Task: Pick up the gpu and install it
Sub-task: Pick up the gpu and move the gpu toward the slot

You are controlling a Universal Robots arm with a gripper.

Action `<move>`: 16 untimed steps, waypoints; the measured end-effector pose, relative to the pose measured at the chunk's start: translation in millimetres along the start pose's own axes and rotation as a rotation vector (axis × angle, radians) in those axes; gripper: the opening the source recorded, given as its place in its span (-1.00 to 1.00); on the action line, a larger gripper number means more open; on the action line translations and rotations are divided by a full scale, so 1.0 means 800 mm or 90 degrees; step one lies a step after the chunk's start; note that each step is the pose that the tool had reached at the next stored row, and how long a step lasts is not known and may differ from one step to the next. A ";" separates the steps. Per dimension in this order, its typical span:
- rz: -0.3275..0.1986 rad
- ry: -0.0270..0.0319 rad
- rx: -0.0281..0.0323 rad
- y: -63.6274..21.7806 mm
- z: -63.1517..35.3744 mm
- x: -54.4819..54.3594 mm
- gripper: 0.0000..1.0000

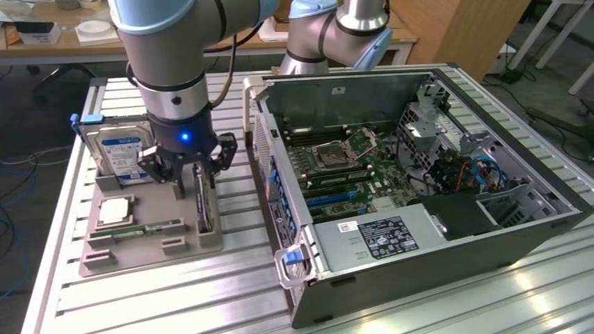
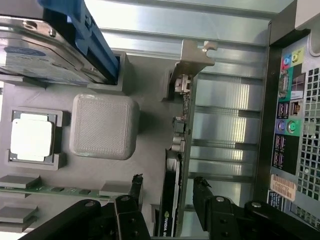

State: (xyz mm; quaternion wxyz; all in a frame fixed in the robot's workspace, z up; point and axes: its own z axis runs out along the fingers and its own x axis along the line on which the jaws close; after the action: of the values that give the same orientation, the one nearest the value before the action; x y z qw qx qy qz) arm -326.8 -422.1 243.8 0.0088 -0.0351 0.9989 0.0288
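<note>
Jaws are spread: on my wrist feed the gripper [image 2: 168, 181] has one black finger on each side of the gpu [image 2: 179, 145], and I see grey holder between the card and at least one finger, so nothing is pinched. The gpu [image 1: 203, 205] stands on edge in a slot of the grey holder [image 1: 153, 243], along the holder's edge nearest the computer case [image 1: 343, 94], with its metal bracket at the end away from the fingers. From the exterior view the gripper [image 1: 193, 174] hangs low over that slot on the arm's wrist, a blue light lit just above it. Moving away from the card across the holder [image 2: 145, 100], I see a square textured grey block [image 2: 104, 125] near the middle, then the silver processor [image 1: 116, 209] in its own recess, with the green memory stick [image 1: 139, 228] standing on edge beside it. The hard drive [image 1: 121, 149] with its blue-white label stands upright at the holder's far end. The holder sits on the slatted metal table [image 1: 232, 292], just beside the open case, whose rear ports [image 2: 290, 125] face it
</note>
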 end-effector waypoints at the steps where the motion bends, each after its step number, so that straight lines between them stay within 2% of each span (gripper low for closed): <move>1: 0.000 0.0001 0.0000 0.000 0.002 0.000 0.06; 4: 0.001 0.0001 0.0001 -0.001 0.009 0.000 0.06; 8: 0.019 -0.0010 0.0004 -0.001 0.017 0.000 0.06; 16: 0.023 -0.0013 0.0005 -0.001 0.018 0.000 0.06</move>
State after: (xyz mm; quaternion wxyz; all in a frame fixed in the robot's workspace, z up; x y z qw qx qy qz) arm -326.9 -422.4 229.0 0.0092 -0.0169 0.9994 0.0286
